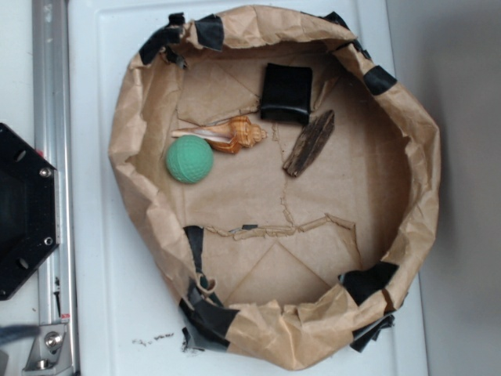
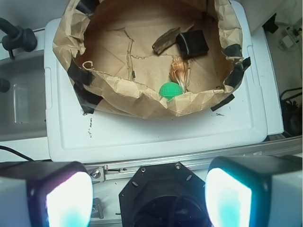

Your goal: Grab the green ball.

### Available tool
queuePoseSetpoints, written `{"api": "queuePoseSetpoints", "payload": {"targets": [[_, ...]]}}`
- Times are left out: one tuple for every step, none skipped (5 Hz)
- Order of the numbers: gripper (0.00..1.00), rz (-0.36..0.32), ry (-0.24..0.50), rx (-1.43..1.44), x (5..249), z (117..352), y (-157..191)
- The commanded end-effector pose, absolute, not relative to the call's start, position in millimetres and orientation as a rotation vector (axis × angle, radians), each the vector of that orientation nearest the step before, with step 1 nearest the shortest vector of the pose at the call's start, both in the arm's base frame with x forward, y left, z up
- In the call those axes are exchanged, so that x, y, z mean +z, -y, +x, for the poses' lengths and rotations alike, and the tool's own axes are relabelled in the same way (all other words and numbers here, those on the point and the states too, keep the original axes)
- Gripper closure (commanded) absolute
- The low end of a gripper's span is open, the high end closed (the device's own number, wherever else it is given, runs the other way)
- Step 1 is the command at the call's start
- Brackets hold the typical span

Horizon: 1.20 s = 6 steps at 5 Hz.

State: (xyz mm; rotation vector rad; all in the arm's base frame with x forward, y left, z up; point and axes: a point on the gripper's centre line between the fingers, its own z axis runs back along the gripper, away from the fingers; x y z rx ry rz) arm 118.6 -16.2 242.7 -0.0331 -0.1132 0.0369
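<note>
Task not begun: the green ball (image 1: 189,159) lies ungrasped at centre left of the exterior frame, inside the paper basin (image 1: 407,133), just beside the seashell (image 1: 239,135). The tool (image 2: 149,187), at the wrist frame's bottom, stands wide apart, empty, touching nothing, well short of the basin.
</note>
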Motion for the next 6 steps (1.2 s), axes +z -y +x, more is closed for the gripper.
{"api": "queuePoseSetpoints", "payload": {"targets": [[0.0,-0.033,0.113,0.037,242.7,118.6,16.2],[0.0,0.02,0.164,0.192,221.1,168.6,0.1],[0.0,0.021,0.173,0.24,194.9,218.0,-14.0],[0.0,0.057,0.118,0.287,156.8,223.1,-37.5],[0.0,0.055,0.089,0.249,119.3,213.1,-49.9],[0.0,0.055,0.089,0.249,119.3,213.1,-49.9]]}}
